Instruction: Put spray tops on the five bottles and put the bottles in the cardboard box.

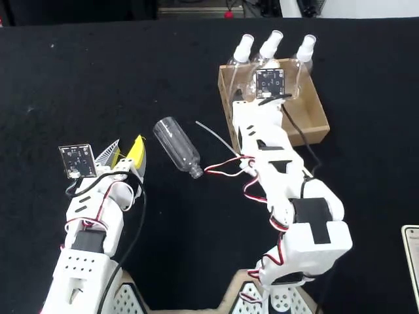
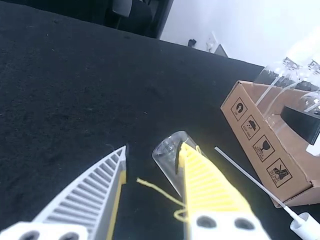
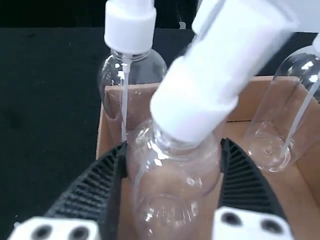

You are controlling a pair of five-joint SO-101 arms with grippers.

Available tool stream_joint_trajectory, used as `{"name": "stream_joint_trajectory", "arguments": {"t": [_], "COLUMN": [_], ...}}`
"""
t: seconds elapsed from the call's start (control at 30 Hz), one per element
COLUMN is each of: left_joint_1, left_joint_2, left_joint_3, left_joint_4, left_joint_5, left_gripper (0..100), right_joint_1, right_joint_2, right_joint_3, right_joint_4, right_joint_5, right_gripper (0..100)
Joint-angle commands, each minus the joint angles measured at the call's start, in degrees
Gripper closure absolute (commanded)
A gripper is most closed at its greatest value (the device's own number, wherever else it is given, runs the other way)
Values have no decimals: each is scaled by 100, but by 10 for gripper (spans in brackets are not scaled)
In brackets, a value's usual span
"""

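A cardboard box [image 1: 315, 108] stands at the back right of the black table. Three clear bottles with white spray tops rise from its far end: one at the left [image 1: 243, 47], one tilted in the middle [image 1: 270, 44], one at the right [image 1: 306, 47]. My right gripper [image 3: 172, 145] reaches into the box [image 3: 107, 95], its black fingers opening around the tilted middle bottle [image 3: 175, 175]. An uncapped bottle [image 1: 177, 145] lies on the table, with a loose spray top's tube [image 1: 215, 137] beside it. My left gripper [image 1: 129, 142] stands open just short of that bottle [image 2: 167, 150].
The loose spray top [image 2: 305, 227] and its long tube lie between the lying bottle and the box [image 2: 260, 145]. A pale flat object [image 1: 412, 255] sits at the table's right edge. Open black cloth lies to the left and in front of the arms.
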Motion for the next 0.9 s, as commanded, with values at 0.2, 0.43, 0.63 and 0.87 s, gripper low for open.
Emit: {"name": "stream_joint_trajectory", "arguments": {"t": [0.2, 0.43, 0.63, 0.87], "left_joint_1": [48, 48, 48, 48], "left_joint_2": [-26, -26, -26, -26], "left_joint_3": [127, 127, 127, 127], "left_joint_4": [-132, -132, -123, -123], "left_joint_5": [-44, -44, -44, -44], "left_gripper": [830, 830, 830, 830], "right_joint_1": [-79, -237, -211, -220], "right_joint_2": [-171, -769, -769, -769], "right_joint_3": [-75, 462, 470, 462], "right_joint_4": [-123, -158, -149, -132], "right_joint_5": [-18, -44, -35, -44], "right_gripper": [755, 752, 751, 750]}}
